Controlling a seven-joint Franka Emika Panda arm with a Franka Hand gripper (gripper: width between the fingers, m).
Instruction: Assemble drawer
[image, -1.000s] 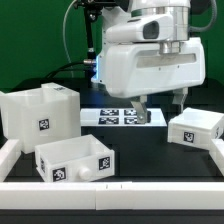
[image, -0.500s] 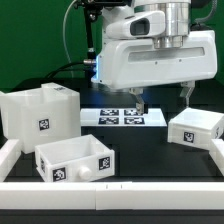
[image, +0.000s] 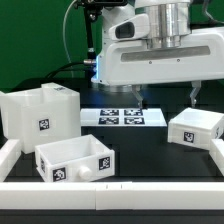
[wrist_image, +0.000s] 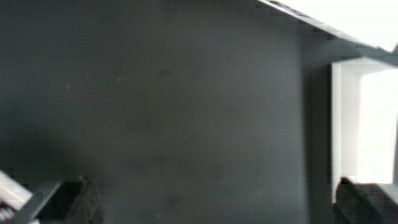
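Note:
The drawer lies in three white tagged parts on the dark table. The large boxy housing (image: 40, 118) stands at the exterior view's left. One open-top tray (image: 72, 160) with a round knob (image: 85, 173) sits in front, and a second tray (image: 195, 128) sits at the right. My gripper (image: 167, 97) hangs open and empty above the table, behind the right tray and apart from every part. In the wrist view the gripper (wrist_image: 217, 205) shows two dark fingertips (wrist_image: 63, 200) wide apart over bare table. A white edge (wrist_image: 368, 120) lies beside one finger; I cannot tell which part it is.
The marker board (image: 123, 117) lies flat behind the trays, under the arm. Low white rails edge the table at the front (image: 110, 190), left (image: 8, 152) and right (image: 217, 155). A white strip (wrist_image: 338, 30) crosses a corner of the wrist view.
The arm has shifted slightly toward the exterior view's right. The fingers stay wide apart. The drawer parts have not moved.

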